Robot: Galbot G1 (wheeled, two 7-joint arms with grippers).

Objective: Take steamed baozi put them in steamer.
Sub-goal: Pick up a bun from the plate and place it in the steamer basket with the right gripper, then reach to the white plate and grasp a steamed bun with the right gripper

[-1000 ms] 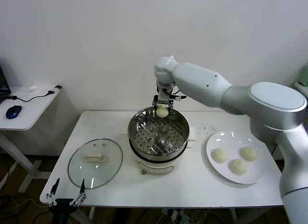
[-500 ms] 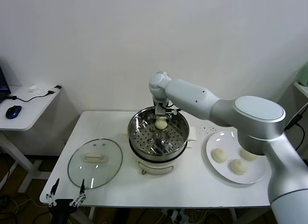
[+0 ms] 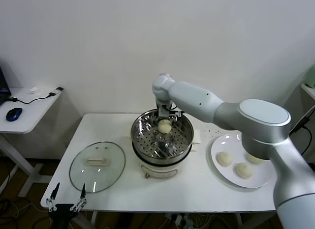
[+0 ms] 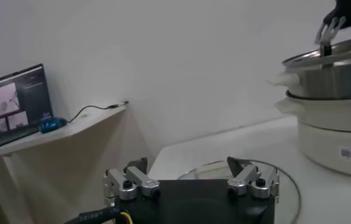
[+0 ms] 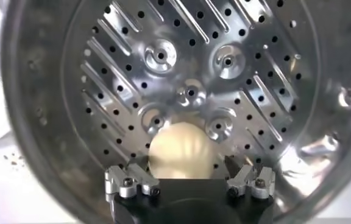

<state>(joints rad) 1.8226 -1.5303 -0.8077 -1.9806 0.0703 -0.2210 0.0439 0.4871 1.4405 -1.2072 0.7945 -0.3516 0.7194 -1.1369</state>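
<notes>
**In the steamer: one bun set down, three on the plate**

Inside the steamer (image 3: 163, 139), at the far side of its perforated floor, one steamed baozi (image 3: 165, 126) is being seen resting on the metal. The right gripper (image 3: 165, 117) is being held just above it, reaching in over the far rim. In the right wrist view, the bun (image 5: 180, 157) is being shown between the two fingers (image 5: 130, 181), which are being kept spread wide on either side of it; whether the fingers are touching the dough cannot be told, and no squeeze on the bun is being shown.

The steamer is being carried on a cream-white pot base (image 3: 157, 169) near the middle of the white table (image 3: 118, 189). To the robot's right, three more buns (image 3: 237, 163) are being kept on a white plate (image 3: 265, 182), well apart from the steamer. To its left, a glass lid (image 3: 97, 166) is being left flat on the table.

The left gripper (image 3: 65, 205) is being held low at the near left edge of the table, beside the lid, with its jaws standing wide and nothing between them.
</notes>
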